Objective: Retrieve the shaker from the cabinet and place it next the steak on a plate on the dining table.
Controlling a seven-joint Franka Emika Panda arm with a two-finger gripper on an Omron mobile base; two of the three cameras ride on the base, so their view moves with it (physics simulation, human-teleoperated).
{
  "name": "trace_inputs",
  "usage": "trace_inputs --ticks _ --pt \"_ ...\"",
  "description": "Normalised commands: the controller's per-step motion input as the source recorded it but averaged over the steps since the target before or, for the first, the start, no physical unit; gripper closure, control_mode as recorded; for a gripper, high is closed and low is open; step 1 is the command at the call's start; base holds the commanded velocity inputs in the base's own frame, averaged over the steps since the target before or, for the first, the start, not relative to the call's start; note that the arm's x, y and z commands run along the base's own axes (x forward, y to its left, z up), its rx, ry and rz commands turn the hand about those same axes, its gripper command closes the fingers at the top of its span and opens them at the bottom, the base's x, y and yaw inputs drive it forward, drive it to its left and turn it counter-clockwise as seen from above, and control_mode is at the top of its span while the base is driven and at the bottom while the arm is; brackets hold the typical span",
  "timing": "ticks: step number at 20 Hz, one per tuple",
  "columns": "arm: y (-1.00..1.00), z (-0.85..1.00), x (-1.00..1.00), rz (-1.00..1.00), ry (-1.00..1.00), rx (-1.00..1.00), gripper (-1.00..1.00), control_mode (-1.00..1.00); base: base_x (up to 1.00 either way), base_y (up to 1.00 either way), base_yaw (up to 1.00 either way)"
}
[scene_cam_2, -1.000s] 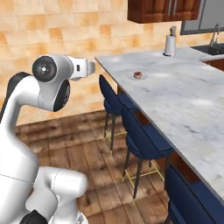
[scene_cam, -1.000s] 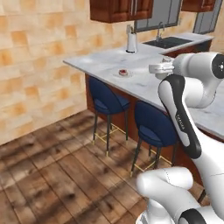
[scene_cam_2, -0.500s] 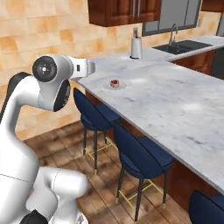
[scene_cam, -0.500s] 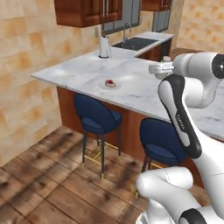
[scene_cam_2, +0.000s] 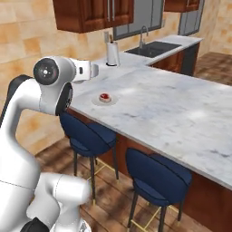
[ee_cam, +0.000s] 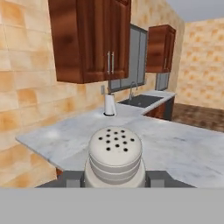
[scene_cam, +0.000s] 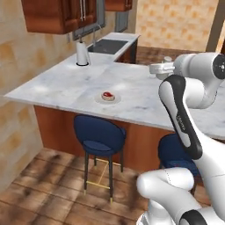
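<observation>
Glossy white arm (scene_cam: 184, 118) of rounded, tubular links, bulbous at the shoulder and elbow. Dark grey, nearly black bands at the joints, with round dark end caps on the joint housings. Faint small lettering along one dark band. Smooth white rounded base.

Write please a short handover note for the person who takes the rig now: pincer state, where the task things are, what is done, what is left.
Pincer: shut on the shaker, held upright in the air, high beside the dining table, not over the plate.
Plate: on the dining table near its stool-side edge, with the steak in its middle.
Paper-towel roll: stands at the far end of the top, near the sink.
Done: shaker is out of the cabinet and in the grip.
Left: bring the arm over the table, set the shaker down upright beside the steak on the plate, then open and draw back.
</observation>
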Motion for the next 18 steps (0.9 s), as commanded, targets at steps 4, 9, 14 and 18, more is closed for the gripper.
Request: trace_inputs --ticks 4,9,14,18 --pt "0.00 0.00 0.00 0.00 0.00 0.00 1.00 1.00 1.00 0.71 -0.35" --pt "0.00 0.00 0.00 0.00 0.00 0.00 1.00 1.00 1.00 0.31 -0.21" --pt "0.00 0.00 0.00 0.00 0.00 0.00 1.00 1.00 1.00 0.00 -0.12" --pt "0.00 0.00 0.00 0.00 0.00 0.00 1.00 1.00 1.00 -0.03 -0.06"
